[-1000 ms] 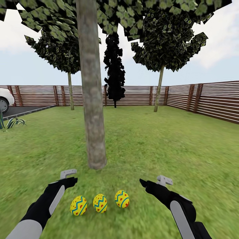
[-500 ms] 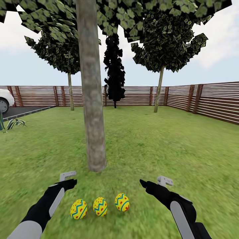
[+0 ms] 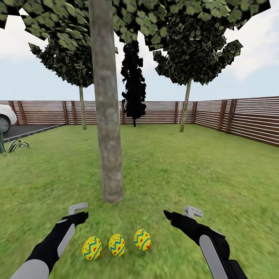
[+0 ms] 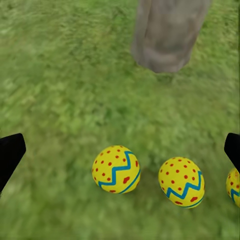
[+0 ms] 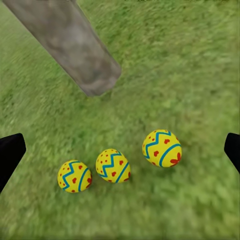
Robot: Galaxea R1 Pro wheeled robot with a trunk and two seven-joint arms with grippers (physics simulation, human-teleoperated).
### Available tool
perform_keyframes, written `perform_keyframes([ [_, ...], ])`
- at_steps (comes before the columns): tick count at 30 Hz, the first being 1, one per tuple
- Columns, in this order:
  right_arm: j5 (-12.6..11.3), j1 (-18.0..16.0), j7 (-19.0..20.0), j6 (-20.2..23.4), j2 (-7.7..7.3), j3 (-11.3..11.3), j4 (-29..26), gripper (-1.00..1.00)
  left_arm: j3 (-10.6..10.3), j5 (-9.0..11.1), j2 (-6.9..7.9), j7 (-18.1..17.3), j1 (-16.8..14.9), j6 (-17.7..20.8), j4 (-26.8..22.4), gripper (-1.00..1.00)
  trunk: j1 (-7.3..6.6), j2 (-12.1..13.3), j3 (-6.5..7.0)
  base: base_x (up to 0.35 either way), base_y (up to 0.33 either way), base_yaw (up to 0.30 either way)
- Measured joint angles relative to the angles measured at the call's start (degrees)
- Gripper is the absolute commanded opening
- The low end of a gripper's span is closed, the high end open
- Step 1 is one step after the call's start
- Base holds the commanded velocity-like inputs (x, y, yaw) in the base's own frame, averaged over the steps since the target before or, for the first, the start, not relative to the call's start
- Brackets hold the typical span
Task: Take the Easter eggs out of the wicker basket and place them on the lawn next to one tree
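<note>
Three yellow Easter eggs point(image 3: 92, 248) point(image 3: 116, 245) point(image 3: 142, 240) with red dots and blue zigzags lie in a row on the lawn point(image 3: 174, 170), just in front of the thick grey-brown tree point(image 3: 108, 135). My left gripper point(image 3: 82, 211) hovers open and empty to the left of the row. My right gripper point(image 3: 179, 212) hovers open and empty to its right. The left wrist view has eggs point(image 4: 116, 169) point(image 4: 181, 182) below the trunk point(image 4: 167, 35). All three eggs point(image 5: 74, 176) point(image 5: 113, 165) point(image 5: 161, 148) lie near the trunk point(image 5: 70, 40) in the right wrist view. The wicker basket is out of view.
A brown slat fence point(image 3: 248, 118) bounds the garden at the back and right. Two thin-trunked trees point(image 3: 82, 108) point(image 3: 186, 104) and a black cone-shaped tree point(image 3: 133, 85) stand near it. A driveway with a white car point(image 3: 6, 118) and a spiky plant point(image 3: 15, 145) are at far left.
The whole head picture has slid slightly downward, so the camera moved. The eggs stay in their row by the trunk, and both grippers remain open and empty.
</note>
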Motion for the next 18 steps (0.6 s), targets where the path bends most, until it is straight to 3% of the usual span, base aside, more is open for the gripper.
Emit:
perform_keyframes([
  [18, -0.08, 0.01, 0.05, -0.19, 0.01, 0.07, 0.35, 1.00, 0.26, 0.57, -0.09, 0.00, 0.01, -1.84, 3.25, 1.00, -3.95, 7.22, 3.23, 0.000, 0.000, 0.000],
])
